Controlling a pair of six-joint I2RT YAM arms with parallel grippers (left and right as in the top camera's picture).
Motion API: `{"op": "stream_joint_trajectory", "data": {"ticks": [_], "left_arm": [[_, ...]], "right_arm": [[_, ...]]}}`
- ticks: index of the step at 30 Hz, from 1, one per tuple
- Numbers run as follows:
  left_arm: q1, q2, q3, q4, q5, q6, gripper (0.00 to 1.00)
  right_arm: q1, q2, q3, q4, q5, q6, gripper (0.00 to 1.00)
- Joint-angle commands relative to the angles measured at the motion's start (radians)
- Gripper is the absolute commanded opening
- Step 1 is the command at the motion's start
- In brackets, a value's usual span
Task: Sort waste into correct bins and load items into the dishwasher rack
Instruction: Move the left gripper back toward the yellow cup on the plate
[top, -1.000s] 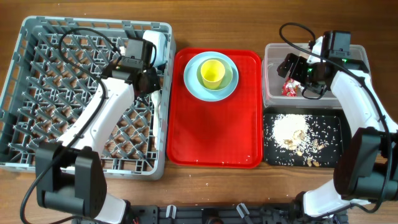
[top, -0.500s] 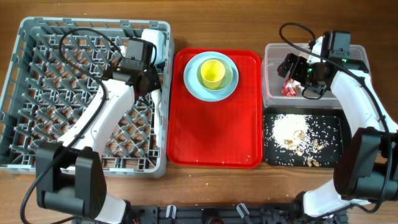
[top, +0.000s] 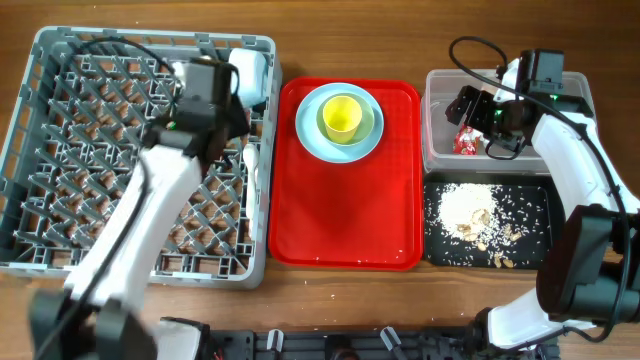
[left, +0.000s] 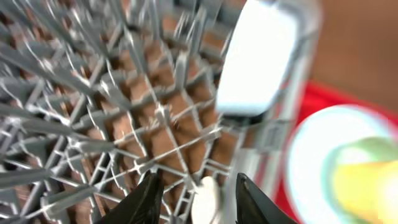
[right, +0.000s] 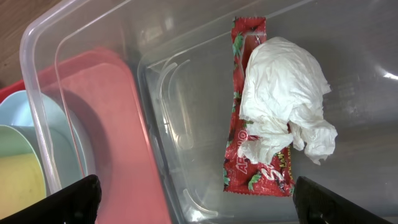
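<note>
the left gripper (left: 196, 178), jaws apart, straddles loose white cutlery (left: 206, 199) at the rack's (top: 45, 262) right edge, where it might drop through the grid, while the right gripper (right: 196, 182) gapes over the tub (top: 440, 85) holding wrapper (right: 258, 178) and tissue (right: 283, 93).

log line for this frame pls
left gripper open over rack | right gripper open over clear tub | wrapper, tissue in tub | scraps in black tray | cup, plate on red tray

One rack (top: 60, 140); two bins (top: 445, 150) (one clear)
</note>
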Motion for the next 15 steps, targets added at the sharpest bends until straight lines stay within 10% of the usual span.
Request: {"op": "stream_joint_trajectory", "data": {"ticks": [1,9,15], "left_arm": [[-0.006,-0.173,0.022,-0.026,0.16,-0.024,0.38],[-0.245,-0.069,0.062,0.002,0.39,-0.067,0.26],[-0.276,0.345,0.742,-0.369,0.425,0.032,0.25]], "right_arm": [[-0.003,0.006,0.001,0.002,-0.009,0.003,1.0],[-0.003,0.006,0.001,0.002,-0.009,0.003,1.0],[-0.003,0.006,0.001,0.002,-0.009,0.003,1.0]]}}
